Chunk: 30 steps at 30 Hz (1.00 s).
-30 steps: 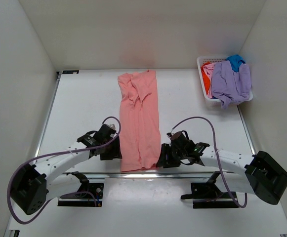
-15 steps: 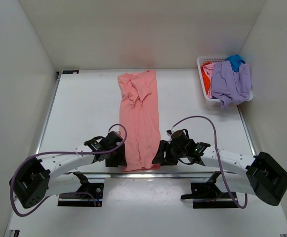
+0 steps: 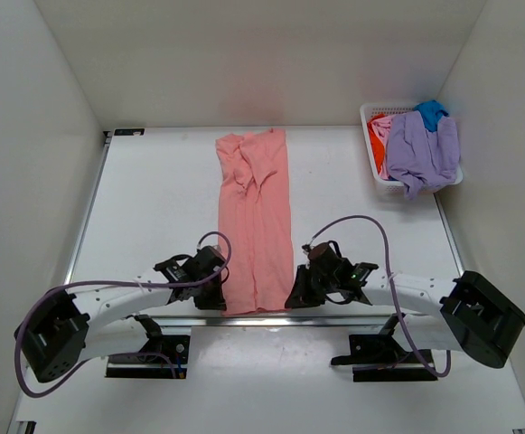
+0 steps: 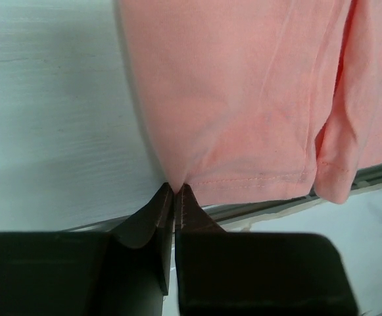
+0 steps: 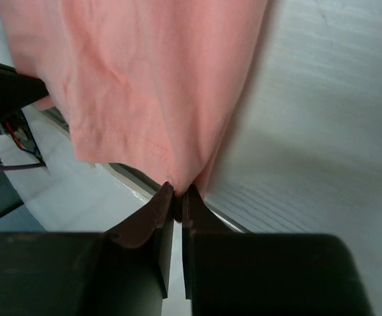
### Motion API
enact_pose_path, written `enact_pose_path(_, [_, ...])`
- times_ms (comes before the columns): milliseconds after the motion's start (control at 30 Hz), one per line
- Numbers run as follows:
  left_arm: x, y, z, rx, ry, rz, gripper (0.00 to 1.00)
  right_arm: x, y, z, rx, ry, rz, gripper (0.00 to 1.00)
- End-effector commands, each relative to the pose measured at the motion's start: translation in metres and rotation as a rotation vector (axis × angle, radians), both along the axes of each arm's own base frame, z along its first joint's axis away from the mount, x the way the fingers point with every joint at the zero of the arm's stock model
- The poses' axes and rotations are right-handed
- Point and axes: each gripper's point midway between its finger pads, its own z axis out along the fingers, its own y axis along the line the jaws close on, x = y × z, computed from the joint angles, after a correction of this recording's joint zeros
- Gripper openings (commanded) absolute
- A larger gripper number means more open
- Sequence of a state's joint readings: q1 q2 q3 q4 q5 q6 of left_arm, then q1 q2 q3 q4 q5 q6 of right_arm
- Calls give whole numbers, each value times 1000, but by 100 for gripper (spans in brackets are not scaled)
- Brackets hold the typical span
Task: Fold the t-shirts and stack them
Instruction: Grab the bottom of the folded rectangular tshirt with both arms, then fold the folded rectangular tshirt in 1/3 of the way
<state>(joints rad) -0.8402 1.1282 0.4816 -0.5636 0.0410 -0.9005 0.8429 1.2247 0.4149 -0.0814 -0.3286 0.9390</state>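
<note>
A salmon-pink t-shirt (image 3: 256, 217) lies folded into a long narrow strip down the middle of the table, hem at the near edge. My left gripper (image 3: 217, 301) is shut on the hem's near-left corner (image 4: 175, 186). My right gripper (image 3: 294, 298) is shut on the near-right corner (image 5: 179, 191). In both wrist views the dark fingers pinch pink cloth between their tips. A lavender t-shirt (image 3: 420, 149) hangs over the basket, with bright blue (image 3: 430, 112) and orange-red (image 3: 378, 145) ones beneath it.
The white lattice basket (image 3: 371, 113) stands at the far right of the table, against the right wall. The table's metal front rail (image 3: 334, 318) runs just under both grippers. White walls close in the left, back and right.
Both grippers have moved in to the pink t-shirt's near corners and shut on them. The left one came from the shirt's left side towards the front edge.
</note>
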Motion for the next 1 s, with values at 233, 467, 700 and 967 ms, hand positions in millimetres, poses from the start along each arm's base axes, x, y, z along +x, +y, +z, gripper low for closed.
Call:
enact_pose_path(233, [-12,16,-5,10,29,5,0,-32,-6,-8,-56,48,134,0])
enact_pose_path(467, [58,8,55,-14,-82,8,0,18,3,36,0,2,140,0])
enact_pose_path(700, [152,11,91,-26,-178,28,0,105,5,75,75,-84,89,0])
enact_pose_path(967, [236,9,91,-43,-202,71,0,191,3,84,53,-121,64,0])
